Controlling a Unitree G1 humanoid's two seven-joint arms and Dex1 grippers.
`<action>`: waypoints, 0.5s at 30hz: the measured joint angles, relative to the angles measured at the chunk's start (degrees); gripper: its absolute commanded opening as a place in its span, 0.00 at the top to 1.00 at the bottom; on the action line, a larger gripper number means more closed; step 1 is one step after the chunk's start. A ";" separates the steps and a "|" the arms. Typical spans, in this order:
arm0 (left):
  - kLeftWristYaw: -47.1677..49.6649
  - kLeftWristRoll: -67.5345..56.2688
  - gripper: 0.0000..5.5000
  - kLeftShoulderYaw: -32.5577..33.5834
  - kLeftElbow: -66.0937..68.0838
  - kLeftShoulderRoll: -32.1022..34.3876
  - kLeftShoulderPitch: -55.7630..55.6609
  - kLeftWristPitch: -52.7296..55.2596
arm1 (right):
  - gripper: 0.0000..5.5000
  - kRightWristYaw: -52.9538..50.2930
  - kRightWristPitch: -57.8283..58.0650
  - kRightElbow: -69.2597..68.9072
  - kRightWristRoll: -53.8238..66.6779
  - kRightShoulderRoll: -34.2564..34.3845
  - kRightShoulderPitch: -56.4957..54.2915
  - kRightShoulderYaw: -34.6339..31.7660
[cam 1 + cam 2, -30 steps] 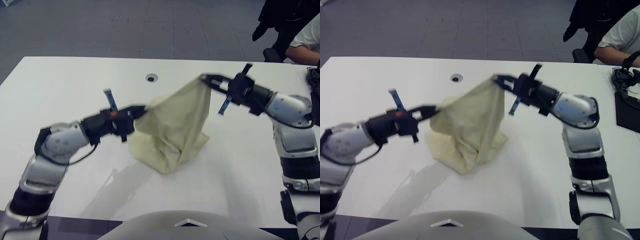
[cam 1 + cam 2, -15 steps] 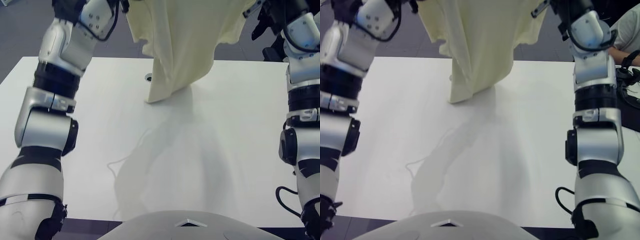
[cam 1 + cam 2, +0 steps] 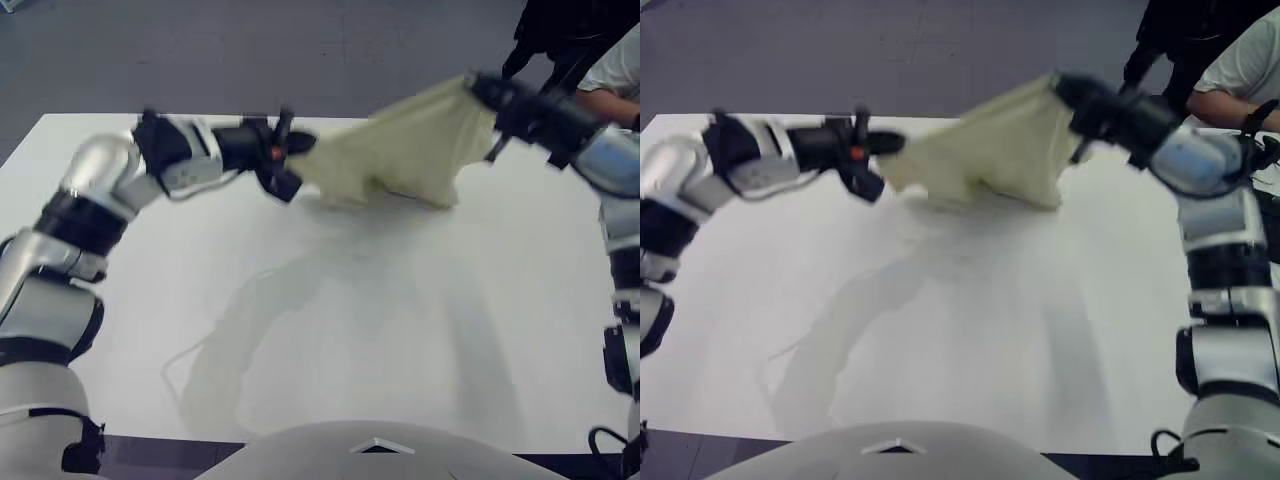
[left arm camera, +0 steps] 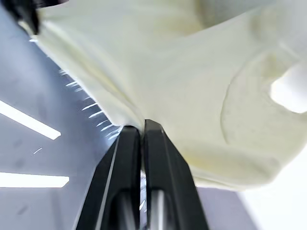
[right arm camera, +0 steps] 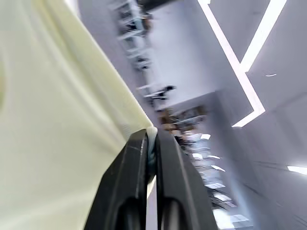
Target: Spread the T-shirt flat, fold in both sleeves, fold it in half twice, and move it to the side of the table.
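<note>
The pale yellow T-shirt (image 3: 395,150) is stretched between my two grippers over the far part of the white table (image 3: 330,340), its lower edge sagging onto the tabletop. My left gripper (image 3: 298,148) is shut on the shirt's left corner, and its black fingers (image 4: 132,143) pinch the cloth edge in the left wrist view. My right gripper (image 3: 478,88) is shut on the shirt's upper right corner, held higher, near the table's far right. In the right wrist view the T-shirt (image 5: 53,124) hangs from the closed fingers (image 5: 144,143).
A person's arm in a white sleeve (image 3: 612,85) shows beyond the table's far right corner. Dark gear (image 3: 1258,165) lies at the right table edge. The near half of the table is bare white surface.
Both arms swung up, lifting the T-shirt high above the table, then came back down and forward. The shirt now stretches wider and lies farther back on the table.
</note>
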 measured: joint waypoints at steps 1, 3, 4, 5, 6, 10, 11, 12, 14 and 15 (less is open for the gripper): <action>-2.09 -1.72 1.00 -0.78 -6.20 2.86 6.86 0.44 | 0.99 3.51 1.97 -6.42 3.72 -2.00 7.30 0.63; -4.49 -3.80 1.00 -1.37 -14.51 6.80 16.06 1.46 | 0.99 7.76 5.06 -14.93 8.87 -4.78 16.82 0.95; -5.64 -4.98 1.00 -1.39 -19.34 9.03 20.97 2.46 | 0.99 10.01 7.25 -19.84 12.55 -6.54 21.87 0.92; -6.63 -6.08 1.00 -1.34 -23.62 11.17 25.19 3.50 | 0.99 12.12 9.17 -24.16 15.82 -8.29 26.39 0.76; -7.68 -7.41 1.00 -0.83 -28.10 13.51 29.21 4.94 | 0.99 14.31 11.61 -28.61 19.43 -10.07 30.73 0.19; -11.82 -14.73 1.00 4.69 -44.31 23.63 42.17 12.24 | 0.99 22.07 19.82 -43.45 28.81 -18.12 44.68 -3.44; -12.80 -16.56 1.00 6.27 -47.49 25.82 44.75 14.22 | 0.99 23.29 21.44 -45.94 29.18 -19.60 47.08 -4.18; -14.28 -18.43 1.00 7.94 -51.09 28.24 47.54 16.08 | 0.99 24.57 23.26 -48.47 29.11 -21.05 49.63 -4.61; -16.06 -19.53 1.00 9.72 -53.64 28.99 51.23 18.34 | 0.99 24.93 25.26 -50.39 28.51 -21.17 51.55 -5.65; -16.75 -19.61 1.00 10.54 -54.12 29.12 52.79 19.65 | 0.99 25.03 25.76 -50.93 27.55 -21.19 51.96 -6.13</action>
